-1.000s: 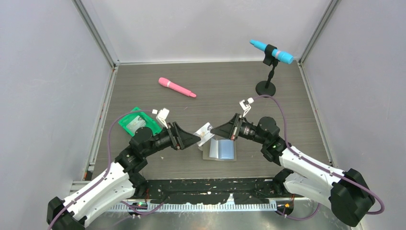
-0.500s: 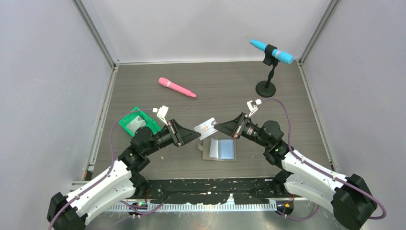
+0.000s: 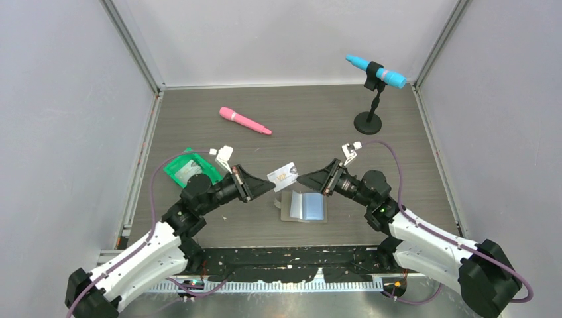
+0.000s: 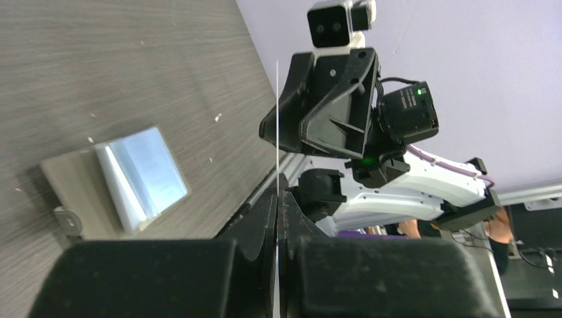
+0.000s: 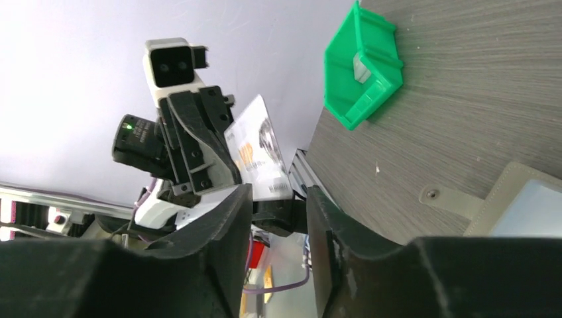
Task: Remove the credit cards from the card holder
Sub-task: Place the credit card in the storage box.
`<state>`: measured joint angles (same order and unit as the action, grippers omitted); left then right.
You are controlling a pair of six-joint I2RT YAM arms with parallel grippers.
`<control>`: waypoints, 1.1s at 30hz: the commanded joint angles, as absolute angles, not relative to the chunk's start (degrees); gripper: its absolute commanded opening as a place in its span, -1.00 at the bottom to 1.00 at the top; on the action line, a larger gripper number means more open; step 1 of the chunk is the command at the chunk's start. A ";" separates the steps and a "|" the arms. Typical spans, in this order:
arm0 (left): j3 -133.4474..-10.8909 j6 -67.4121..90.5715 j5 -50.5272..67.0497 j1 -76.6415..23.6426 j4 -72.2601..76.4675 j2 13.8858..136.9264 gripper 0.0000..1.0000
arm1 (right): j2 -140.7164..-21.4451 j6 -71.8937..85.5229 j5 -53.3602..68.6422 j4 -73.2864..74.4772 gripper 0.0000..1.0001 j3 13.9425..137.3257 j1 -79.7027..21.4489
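At the left of the counter [image 3: 298, 112], a green tray [image 3: 192, 169] sits with something pale lying in it, partly behind the left arm. Just right of it, the left gripper [image 3: 270, 186] is clenched on the lower edge of one credit card [image 3: 283, 175], which is held off the counter; the left wrist view shows that card edge-on between the pressed fingers. The right gripper [image 3: 301, 179] faces it from the other side, its jaws apart and released, its tips just beside the card. Below the two grippers, the card holder [image 3: 305, 207] lies open and flat on the counter, pale blue pockets up. Farther back lie a pink microphone [image 3: 245, 121] and, at the far right, a blue microphone [image 3: 376, 71] clipped on a black stand [image 3: 368, 122].
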<state>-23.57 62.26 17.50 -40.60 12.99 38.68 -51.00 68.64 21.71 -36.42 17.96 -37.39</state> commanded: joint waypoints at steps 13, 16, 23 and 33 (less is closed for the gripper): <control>-39.62 46.11 27.15 -16.83 -17.64 36.15 -1.00 | -41.18 54.47 19.32 -16.47 0.91 21.44 -37.00; -41.41 43.29 30.12 -7.54 -23.40 36.35 -1.00 | -40.08 53.49 18.78 -14.32 0.91 21.11 -36.92; -46.21 35.09 34.34 16.18 -37.11 42.23 -1.00 | -40.66 51.42 20.60 -11.90 0.91 21.62 -36.68; -55.17 24.50 27.02 24.47 -47.08 58.67 -1.00 | -42.86 48.72 24.88 -9.27 0.91 23.46 -36.32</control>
<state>-51.79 30.09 29.12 23.16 -41.89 55.16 -42.44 51.13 22.72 -9.56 20.34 -36.62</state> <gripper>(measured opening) 0.010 0.955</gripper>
